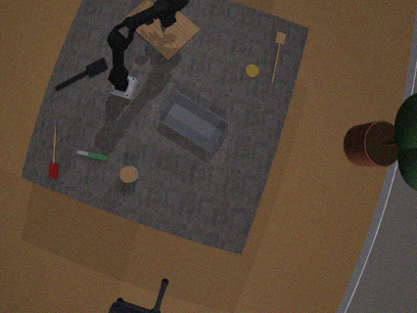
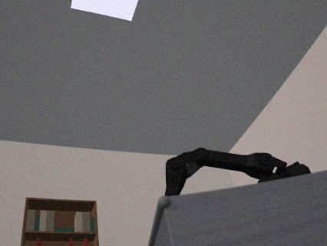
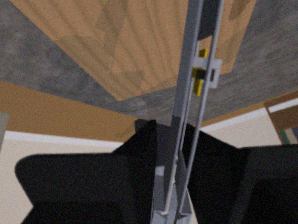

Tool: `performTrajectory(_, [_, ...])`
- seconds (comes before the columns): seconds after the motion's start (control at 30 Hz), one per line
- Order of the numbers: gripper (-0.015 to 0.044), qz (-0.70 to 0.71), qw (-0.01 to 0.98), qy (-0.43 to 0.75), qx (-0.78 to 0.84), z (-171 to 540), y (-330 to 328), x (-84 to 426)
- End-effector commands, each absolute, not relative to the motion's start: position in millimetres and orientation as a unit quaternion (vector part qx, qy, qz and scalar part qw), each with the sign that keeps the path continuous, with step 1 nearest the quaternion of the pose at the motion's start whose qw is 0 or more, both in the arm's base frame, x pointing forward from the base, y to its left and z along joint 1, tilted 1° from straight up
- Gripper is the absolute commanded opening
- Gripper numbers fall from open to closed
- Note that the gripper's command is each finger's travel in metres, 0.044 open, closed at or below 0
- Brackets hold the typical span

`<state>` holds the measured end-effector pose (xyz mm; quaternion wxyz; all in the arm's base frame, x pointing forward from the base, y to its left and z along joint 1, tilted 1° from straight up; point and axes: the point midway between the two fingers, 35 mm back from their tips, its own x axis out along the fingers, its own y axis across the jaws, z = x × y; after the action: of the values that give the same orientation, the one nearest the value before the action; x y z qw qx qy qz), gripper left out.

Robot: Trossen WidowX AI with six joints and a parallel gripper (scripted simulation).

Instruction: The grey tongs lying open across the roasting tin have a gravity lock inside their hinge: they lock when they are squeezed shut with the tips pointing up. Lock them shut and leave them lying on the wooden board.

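Step in hand is prob. the lock itself or the carry right after it: the tool (image 1: 167, 18) (image 2: 283, 175) (image 3: 164, 125) is pinching the grey tongs (image 3: 185, 65), out of the roasting tin (image 1: 193, 124) and up by the wooden board (image 1: 183, 38) (image 3: 125, 50). In the wrist view the tongs' two arms run close together, nearly parallel, w/ the board behind them; a small yellow piece (image 3: 198, 85) shows at a grey bracket btwn them. Lock state can't be confirmed, and tip direction is hard to call b/c the ends are cut off or hidden and the top view is dark there, so take both as unsure. Next move: if not locked, tips up w/ the squeeze kept on; if locked, bring the tongs level over the board, lower till they touch, then ease the pinch off slowly. Risk: letting go unlocked springs them open, and a poor angle could tip them off the board's edge. Rel. to the board in the top view, the tin is below and right, well apart; the yellow disc (image 1: 252, 70) and pale-headed stick (image 1: 280, 37) are off right; the black spatula (image 1: 97, 67) is left and below, beyond the arm; the green-white pen (image 1: 98, 156), red-headed stick (image 1: 53, 170) and tan-topped round thing (image 1: 128, 174) are far below. None of these blocks the lay-down; the arm's own bulk mostly hides the spot.
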<state>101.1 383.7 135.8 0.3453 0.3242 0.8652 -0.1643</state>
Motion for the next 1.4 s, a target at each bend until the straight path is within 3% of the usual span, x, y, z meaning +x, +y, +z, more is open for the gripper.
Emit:
performTrajectory(0.0, [-0.0150,-0.186,0.391,0.844,0.317,138,387,98])
performTrajectory(0.73, [-0.0150,-0.247,0.645,0.668,0.278,160,384,93])
performTrajectory(1.37, [-0.0150,-0.247,0.651,0.662,0.278,151,386,93])
